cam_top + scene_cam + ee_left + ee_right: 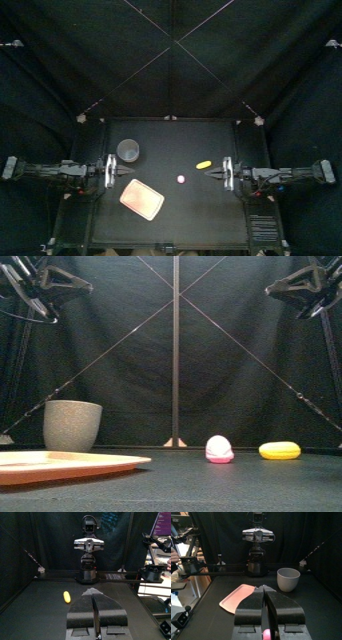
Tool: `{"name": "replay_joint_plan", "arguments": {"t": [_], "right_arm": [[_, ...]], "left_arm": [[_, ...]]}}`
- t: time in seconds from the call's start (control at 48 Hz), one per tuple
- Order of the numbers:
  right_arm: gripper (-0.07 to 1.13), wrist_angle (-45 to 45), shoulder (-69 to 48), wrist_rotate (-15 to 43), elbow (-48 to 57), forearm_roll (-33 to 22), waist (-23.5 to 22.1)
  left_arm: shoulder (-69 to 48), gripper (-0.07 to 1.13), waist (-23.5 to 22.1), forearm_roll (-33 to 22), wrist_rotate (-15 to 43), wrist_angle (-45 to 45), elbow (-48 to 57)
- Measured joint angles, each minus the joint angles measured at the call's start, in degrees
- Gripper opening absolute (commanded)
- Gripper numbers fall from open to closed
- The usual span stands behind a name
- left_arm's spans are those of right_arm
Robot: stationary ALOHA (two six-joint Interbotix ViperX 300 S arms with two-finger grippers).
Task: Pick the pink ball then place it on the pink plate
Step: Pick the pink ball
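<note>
Both arms rest over the black table [201, 215], at 9 and 3 o'clock. The left fingers [90, 598] and right fingers [260, 591] are pressed closed, empty. The pink plate [143, 199] lies at 7 o'clock, the grey cup [128, 150] at 10 and the yellow toy [205, 164] at 2. The pink ball [181, 179] sits near the centre, apart from the plate.

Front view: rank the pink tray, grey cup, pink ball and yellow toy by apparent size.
Largest, unranked: flat pink tray, nearest the camera and cut off by the edge, and tall grey speckled cup.
Smallest, alike: small pink-and-white ball, taller; yellow oval toy, wider.
</note>
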Motion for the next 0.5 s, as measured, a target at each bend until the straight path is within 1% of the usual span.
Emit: {"name": "replay_joint_plan", "arguments": {"t": [0.062,0.146,0.333,0.396,0.438,0.5], "right_arm": [[0.07,-0.1,0.4,-0.1,0.0,-0.2,-0.4],[0.07,-0.1,1.8,-0.2,0.0,-0.5,-1.6],[0.1,-0.5,9.2,0.3,-1.1,-0.9,-4.8],[0.15,-0.8,11.8,0.2,-1.2,-1.2,-5.0],[0.2,-1.1,13.5,0.2,-1.2,-1.7,-5.0],[0.34,-2.2,16.2,0.2,-1.2,-1.9,-5.0]], "left_arm": [[0.1,-0.01,0.1,0.0,0.2,-0.1,0.0],[0.2,-0.01,0.1,-0.1,0.2,-0.4,0.0],[0.2,0.0,0.1,-0.1,0.2,-0.5,0.0],[0.2,0.0,0.1,-0.1,0.2,-0.4,0.2],[0.2,0.0,0.1,-0.1,0.2,-0.5,0.3],[0.2,0.0,0.1,-0.1,0.2,-0.5,0.5]]}}
